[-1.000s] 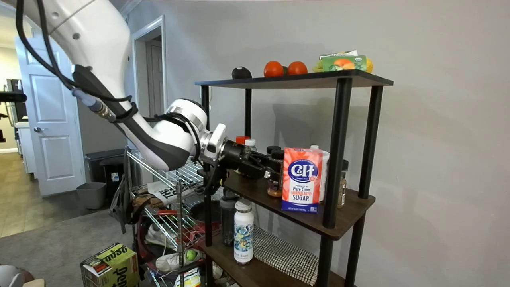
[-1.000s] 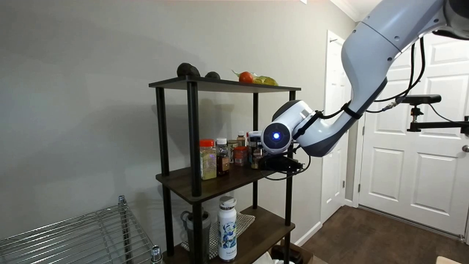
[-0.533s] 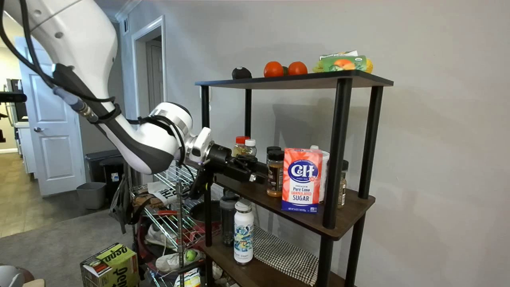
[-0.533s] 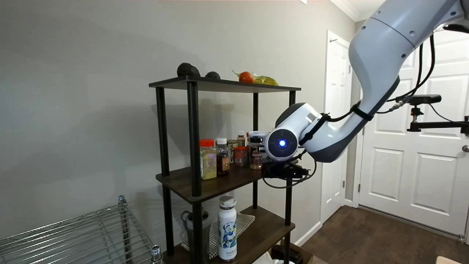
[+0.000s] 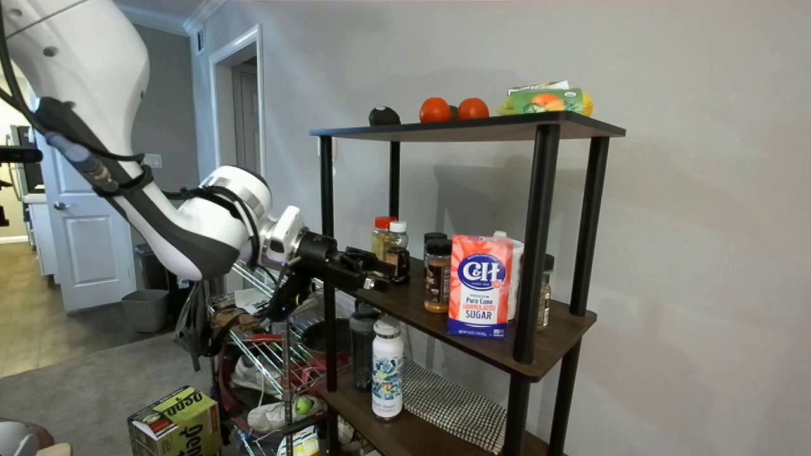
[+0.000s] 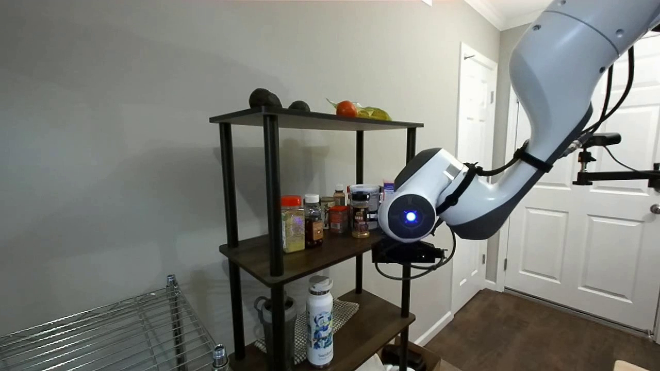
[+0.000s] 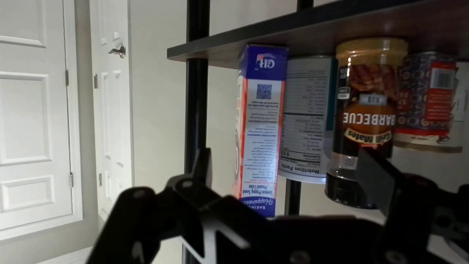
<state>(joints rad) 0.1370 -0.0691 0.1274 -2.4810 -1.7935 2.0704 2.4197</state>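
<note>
My gripper (image 7: pixel 289 172) is open and empty, its two black fingers wide apart in the upside-down wrist view. In an exterior view the gripper (image 5: pixel 380 273) is at the middle shelf's front edge, apart from the jars. A red, white and blue sugar box (image 5: pixel 480 288) stands upright on that shelf; in the wrist view the box (image 7: pixel 261 128) shows between the fingers. A barbecue rub jar (image 7: pixel 368 106) with a black cap appears behind the other finger; it stands beside the box in an exterior view (image 5: pixel 437 278). A white tub (image 7: pixel 306 121) stands between them in the wrist view.
The dark shelf unit (image 5: pixel 529 253) has black posts. Red-capped (image 6: pixel 292 224) and white-capped (image 6: pixel 313 221) bottles stand on the middle shelf. Tomatoes (image 5: pixel 435 110) and avocados (image 6: pixel 264 98) lie on top. A white bottle (image 5: pixel 387 370) stands below. A wire rack (image 6: pixel 103 330) is alongside.
The arm has drawn back and lower, moving left in an exterior view. The gripper has moved from in front of the barbecue jar to clear of it. The shelf items have not moved.
</note>
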